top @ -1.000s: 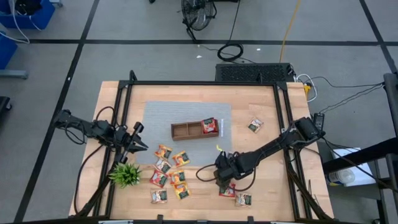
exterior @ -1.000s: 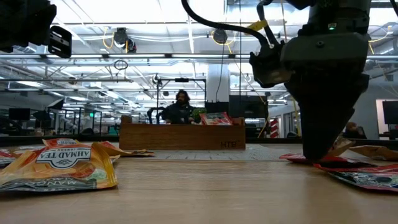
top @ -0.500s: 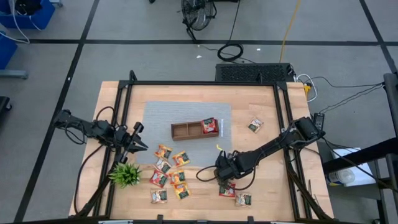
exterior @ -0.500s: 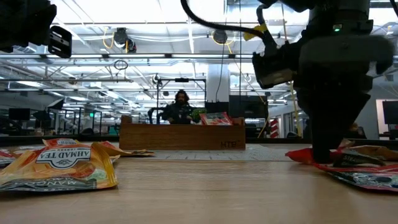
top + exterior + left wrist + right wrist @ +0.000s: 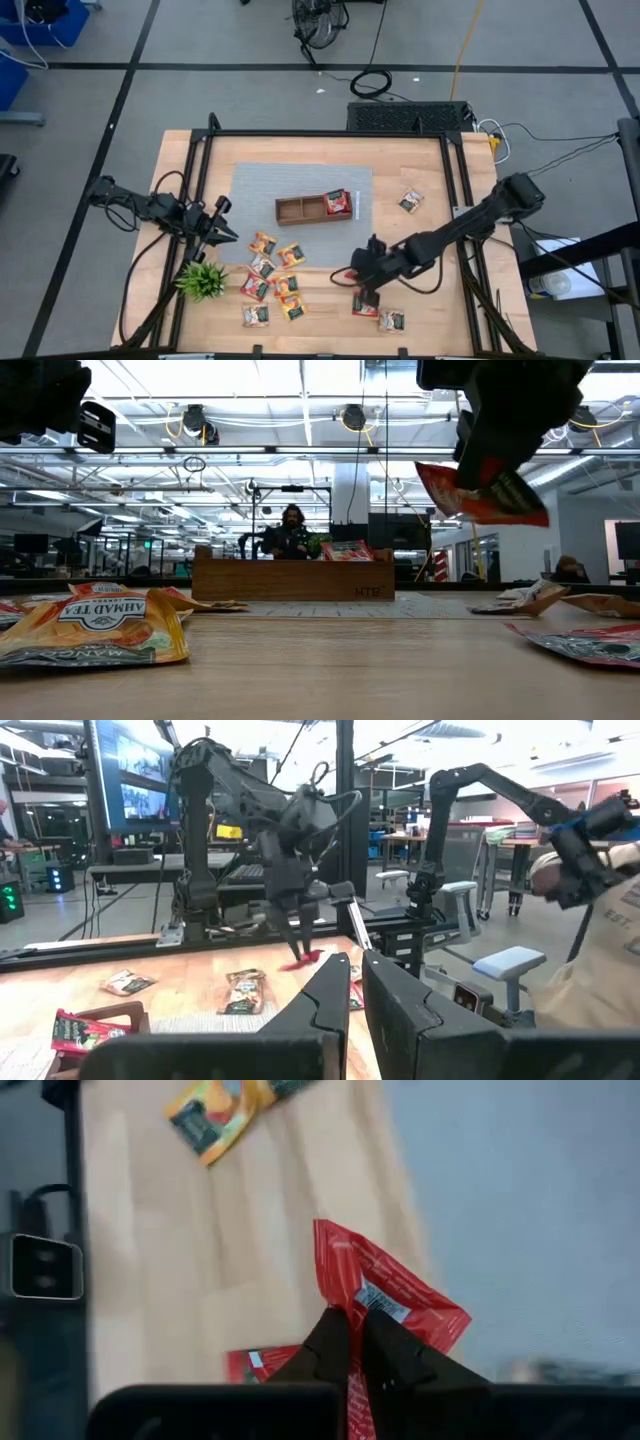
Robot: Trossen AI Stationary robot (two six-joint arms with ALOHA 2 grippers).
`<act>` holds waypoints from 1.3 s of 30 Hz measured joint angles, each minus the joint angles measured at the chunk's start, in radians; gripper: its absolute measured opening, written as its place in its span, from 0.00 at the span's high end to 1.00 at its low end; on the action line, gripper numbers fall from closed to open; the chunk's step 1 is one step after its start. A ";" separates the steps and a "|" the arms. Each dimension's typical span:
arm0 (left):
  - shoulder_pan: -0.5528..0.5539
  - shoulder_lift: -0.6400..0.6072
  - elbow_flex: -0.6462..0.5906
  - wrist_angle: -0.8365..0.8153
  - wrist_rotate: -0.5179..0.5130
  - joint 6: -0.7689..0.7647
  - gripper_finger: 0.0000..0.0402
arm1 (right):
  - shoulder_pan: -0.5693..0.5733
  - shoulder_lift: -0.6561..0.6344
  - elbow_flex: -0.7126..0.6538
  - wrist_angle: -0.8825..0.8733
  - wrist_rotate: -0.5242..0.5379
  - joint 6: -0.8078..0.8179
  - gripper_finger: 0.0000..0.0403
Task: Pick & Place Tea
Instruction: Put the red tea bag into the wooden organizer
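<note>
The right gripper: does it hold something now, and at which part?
Yes. The right gripper is shut on a small flat red tea sachet, pinching one edge; the sachet hangs lifted above the wooden table.

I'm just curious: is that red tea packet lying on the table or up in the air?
Up in the air. The right end effector pinches the red tea packet, which hangs well above the table.
</note>
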 joint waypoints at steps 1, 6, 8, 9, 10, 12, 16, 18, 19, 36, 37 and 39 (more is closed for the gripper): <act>0.000 0.000 0.000 0.000 0.000 0.000 0.91 | 0.001 -0.008 -0.002 0.004 0.021 -0.039 0.99; 0.000 0.000 0.000 0.000 0.000 0.000 0.91 | -0.020 -0.040 -0.021 0.095 0.133 -0.278 0.99; 0.000 0.000 0.000 0.001 0.000 0.000 0.91 | -0.047 -0.035 -0.083 0.234 0.097 -0.372 0.99; 0.000 0.000 0.000 0.000 0.000 0.000 0.91 | -0.066 -0.034 -0.121 0.317 0.066 -0.410 0.99; 0.000 0.000 0.000 0.000 0.000 0.000 0.91 | -0.087 -0.034 -0.159 0.409 0.030 -0.441 0.99; 0.000 0.000 0.000 0.000 0.000 0.000 0.91 | -0.140 -0.038 -0.240 0.584 -0.034 -0.475 0.99; 0.000 0.000 0.000 0.000 0.000 0.000 0.91 | -0.283 -0.035 -0.407 0.874 -0.210 -0.482 0.99; 0.000 0.000 0.000 0.000 0.000 0.000 0.91 | -0.366 -0.037 -0.465 1.014 -0.330 -0.451 0.99; 0.000 0.000 0.000 0.000 0.000 0.000 0.91 | -0.404 -0.038 -0.489 1.082 -0.396 -0.430 0.99; 0.000 0.000 0.000 0.000 0.000 0.000 0.91 | -0.619 -0.039 -0.547 1.428 -1.005 -0.133 0.99; 0.000 0.000 0.000 0.000 0.000 0.000 0.91 | -0.638 -0.039 -0.526 1.393 -1.034 -0.110 0.99; 0.000 0.000 0.000 0.000 0.000 0.000 0.91 | -0.674 -0.039 -0.475 1.283 -1.090 -0.092 0.99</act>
